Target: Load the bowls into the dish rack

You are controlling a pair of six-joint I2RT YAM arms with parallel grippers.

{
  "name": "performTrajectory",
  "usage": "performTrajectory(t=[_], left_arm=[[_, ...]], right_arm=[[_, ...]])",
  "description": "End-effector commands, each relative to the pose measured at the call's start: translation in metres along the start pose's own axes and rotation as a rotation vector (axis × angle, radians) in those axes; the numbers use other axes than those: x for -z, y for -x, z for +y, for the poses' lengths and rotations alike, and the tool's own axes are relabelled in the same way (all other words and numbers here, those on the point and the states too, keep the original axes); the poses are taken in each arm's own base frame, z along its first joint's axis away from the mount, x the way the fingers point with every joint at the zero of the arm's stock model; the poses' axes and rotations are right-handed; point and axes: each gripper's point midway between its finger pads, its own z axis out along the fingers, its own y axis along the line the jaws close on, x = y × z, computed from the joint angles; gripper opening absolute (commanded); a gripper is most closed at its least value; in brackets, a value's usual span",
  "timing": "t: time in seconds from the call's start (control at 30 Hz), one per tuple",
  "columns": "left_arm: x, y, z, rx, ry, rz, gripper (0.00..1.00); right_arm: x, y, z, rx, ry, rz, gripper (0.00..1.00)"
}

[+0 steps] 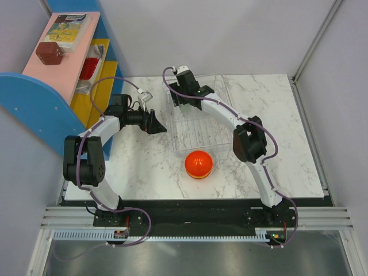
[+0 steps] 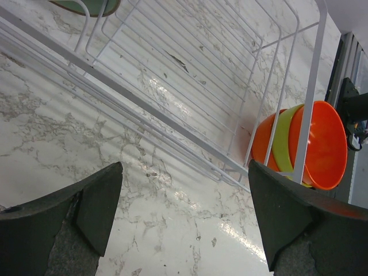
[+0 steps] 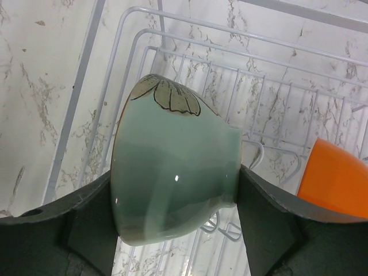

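The wire dish rack [image 1: 198,118] stands on the marble table at mid-back. My right gripper [image 1: 175,96] is at the rack's far left end, shut on a pale green bowl [image 3: 172,172] with a leaf pattern. It holds the bowl on its side, rim against one finger and foot against the other, just above the rack wires [image 3: 270,109]. An orange bowl stacked with a yellow-green one [image 1: 199,164] sits on the table in front of the rack, and shows in the left wrist view [image 2: 310,144] too. My left gripper [image 1: 158,123] is open and empty beside the rack's left side [image 2: 172,115].
A blue, yellow and pink shelf unit [image 1: 69,63] with boxes stands at the far left, close behind the left arm. Grey walls enclose the table. The orange bowl's edge [image 3: 339,178] shows beyond the rack in the right wrist view.
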Motion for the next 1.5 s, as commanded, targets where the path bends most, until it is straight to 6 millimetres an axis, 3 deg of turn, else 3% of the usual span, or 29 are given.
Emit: performTrajectory(t=[0.0,0.8,1.27,1.37,1.47], left_arm=[[0.006,0.014,-0.007,-0.036,-0.004,-0.035,0.96],[0.008,0.015,-0.009,-0.046,-0.005,-0.037,0.96],[0.008,0.017,-0.008,-0.051,-0.005,-0.04,0.96],[0.009,0.018,-0.009,-0.051,-0.003,-0.04,0.96],[0.009,0.018,-0.009,-0.051,-0.005,-0.041,0.96]], right_arm=[[-0.025,-0.091,0.056,-0.115,0.219,0.254,0.0],[-0.035,-0.134,0.063,-0.031,0.15,0.32,0.0],[-0.035,-0.138,0.066,-0.022,0.166,0.334,0.0],[-0.034,-0.135,0.066,-0.02,0.168,0.329,0.09],[-0.031,-0.133,0.066,-0.012,0.174,0.326,0.41]])
